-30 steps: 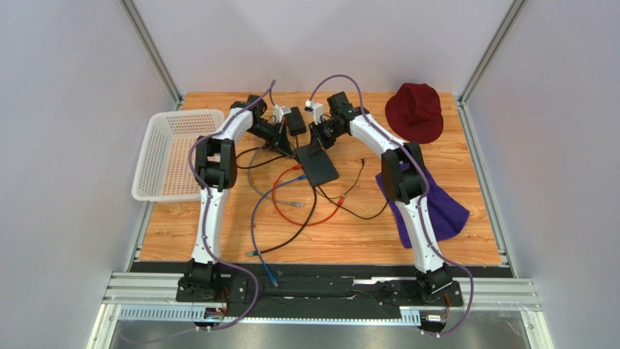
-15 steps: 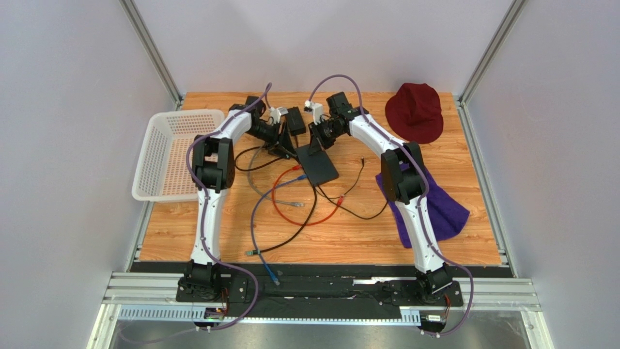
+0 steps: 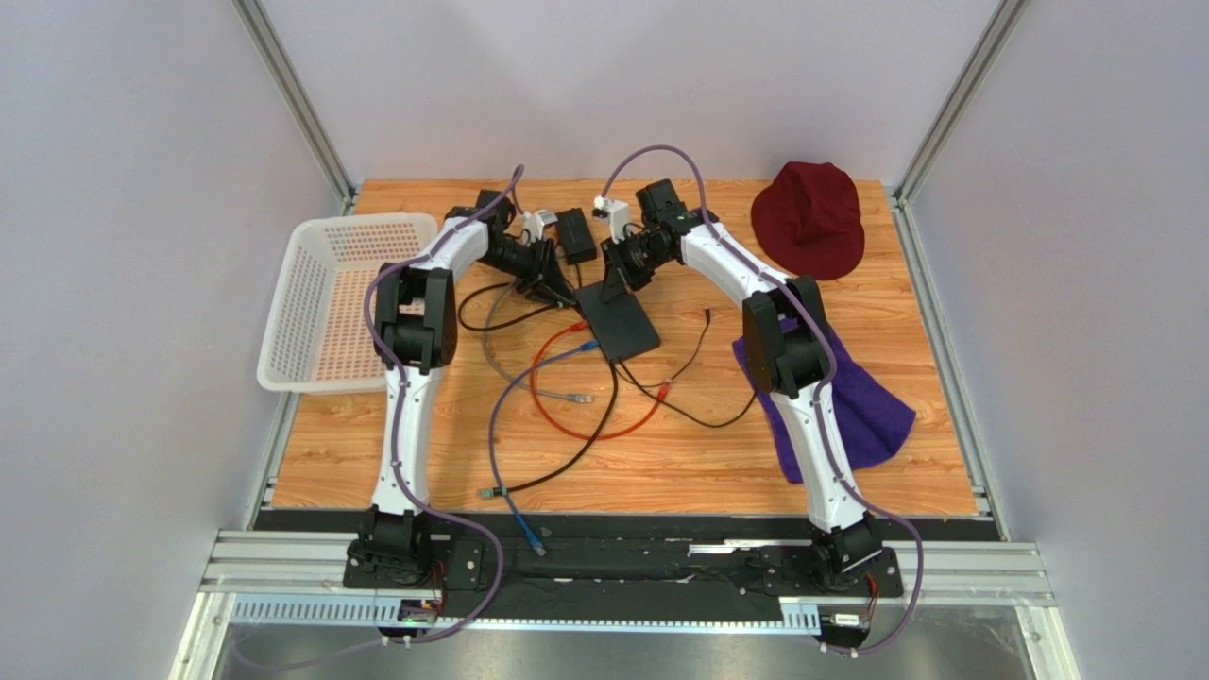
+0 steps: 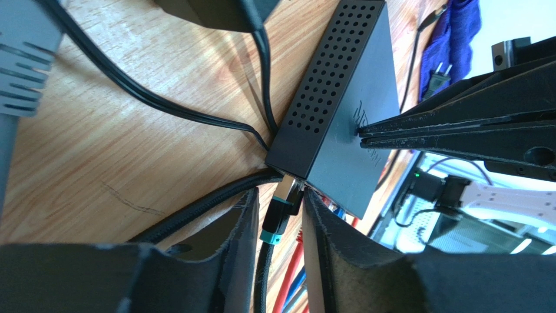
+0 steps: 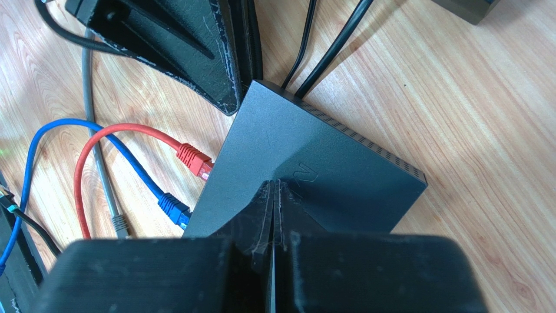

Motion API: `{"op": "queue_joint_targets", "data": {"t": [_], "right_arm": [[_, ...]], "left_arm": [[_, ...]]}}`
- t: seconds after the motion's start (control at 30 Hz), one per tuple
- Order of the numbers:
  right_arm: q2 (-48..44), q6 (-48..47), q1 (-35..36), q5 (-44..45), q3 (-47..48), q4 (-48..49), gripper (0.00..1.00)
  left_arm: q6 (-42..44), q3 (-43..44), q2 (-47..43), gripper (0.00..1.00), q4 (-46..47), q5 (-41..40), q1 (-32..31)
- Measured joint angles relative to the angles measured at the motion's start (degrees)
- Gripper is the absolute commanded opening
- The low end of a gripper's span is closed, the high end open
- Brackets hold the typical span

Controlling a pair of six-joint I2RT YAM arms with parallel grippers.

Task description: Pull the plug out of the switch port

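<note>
While both arms reach low over the far middle of the table (image 3: 681,468), I see the left gripper (image 4: 279,199) slanted, its fingers (image 4: 245,222) on either side of the plug (image 4: 278,220). Whether they pinch it or only bracket it, I cannot tell. My right gripper (image 5: 274,186) is clenched, tips together, pressing down on the top of the switch (image 5: 326,153). The plug is black with a teal boot. It sits in the switch port (image 4: 297,179) at the box's corner, with a black braided cable (image 4: 196,208) trailing from it. A red plug (image 5: 194,160) and a blue plug (image 5: 173,205) meet the switch along one side edge.
</note>
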Motion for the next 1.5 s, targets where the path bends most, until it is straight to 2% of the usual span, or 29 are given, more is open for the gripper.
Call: {"op": "queue_joint_targets", "data": {"t": [0.07,0.7,0.97,1.0,1.03,1.07,1.17,1.2,1.33,1.5], "right_arm": [[0.0,0.0,0.0,0.07,-0.02,-0.02,0.0],[-0.11,-0.02,0.39,0.7,-0.09,0.2,0.0],[-0.2,-0.04,0.42,1.27,-0.09,0.81,0.0],[-0.17,-0.04,0.44,1.29,-0.09,0.81,0.0],[-0.2,-0.04,0.44,1.31,-0.09,0.68,0.0],[-0.17,-0.02,0.44,1.31,-0.09,0.63,0.0],[-0.2,-0.04,0.46,1.33,-0.09,0.63,0.0],[-0.2,-0.07,0.46,1.38,-0.09,0.68,0.0],[-0.2,-0.04,0.48,1.49,-0.11,0.68,0.0],[-0.2,-0.07,0.5,1.57,-0.11,0.68,0.0]], "left_arm": [[-0.17,0.0,0.09,0.0,0.07,0.74,0.0],[3.28,-1.2,-0.15,0.0,-0.02,3.96,0.92],[6.6,1.62,-0.11,0.0,-2.29,0.33,-0.22],[7.15,1.44,-0.11,0.01,-2.36,0.31,-0.31],[7.69,1.29,-0.13,0.12,-2.6,0.33,-0.35],[7.85,1.29,-0.13,0.39,-2.84,-0.09,-0.42],[6.84,2.38,-0.17,0.63,-4.02,-3.41,-1.01],[5.66,2.62,-0.35,0.66,-4.76,-4.83,-1.4],[3.82,4.11,-2.08,0.67,-5.53,-11.17,-2.45],[2.75,4.2,-2.54,0.55,-5.53,-14.62,-2.99]]}}
